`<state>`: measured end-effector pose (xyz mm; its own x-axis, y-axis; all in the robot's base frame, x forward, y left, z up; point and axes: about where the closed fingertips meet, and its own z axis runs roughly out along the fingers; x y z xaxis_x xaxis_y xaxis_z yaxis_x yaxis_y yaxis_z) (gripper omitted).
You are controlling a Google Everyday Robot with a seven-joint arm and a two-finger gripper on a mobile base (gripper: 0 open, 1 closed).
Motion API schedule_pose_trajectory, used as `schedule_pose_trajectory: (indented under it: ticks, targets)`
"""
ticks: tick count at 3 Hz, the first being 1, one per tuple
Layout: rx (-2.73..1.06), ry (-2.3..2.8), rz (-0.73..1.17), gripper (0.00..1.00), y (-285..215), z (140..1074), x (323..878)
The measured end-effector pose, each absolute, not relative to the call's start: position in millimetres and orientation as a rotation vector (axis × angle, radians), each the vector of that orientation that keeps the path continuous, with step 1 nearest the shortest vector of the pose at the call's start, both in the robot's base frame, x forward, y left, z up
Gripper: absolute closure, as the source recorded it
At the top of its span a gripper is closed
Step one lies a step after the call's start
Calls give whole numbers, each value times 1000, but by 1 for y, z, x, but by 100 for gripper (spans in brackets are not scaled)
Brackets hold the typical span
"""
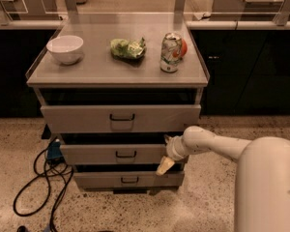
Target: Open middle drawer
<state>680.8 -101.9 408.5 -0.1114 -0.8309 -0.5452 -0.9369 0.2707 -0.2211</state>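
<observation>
The middle drawer [87, 154] is the wide, shallow grey one with a small black wire handle [125, 154], second of three in the grey cabinet. It stands slightly out, with a dark gap above it. My gripper [166, 153] is at the right end of its front panel, well right of the handle. Its fingers are apart: one tan fingertip [164, 166] hangs at the panel's lower edge, the other sits at the upper edge. My white arm [222, 146] reaches in from the right.
The top drawer [77, 119] and the bottom drawer [96, 180] sit above and below. On the cabinet top are a white bowl [65, 48], a green bag [128, 48] and a can [171, 52]. Black cables [38, 178] lie on the floor at the left.
</observation>
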Motion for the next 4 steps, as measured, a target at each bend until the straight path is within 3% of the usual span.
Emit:
schedule_pose_trajectory:
  ticks: [1,2,4]
  targets:
    - [-1586,1970,240,0,-102,407,683]
    - [-1586,1970,240,19,-102,407,683]
    - [-1586,1970,241,65,-102,407,683]
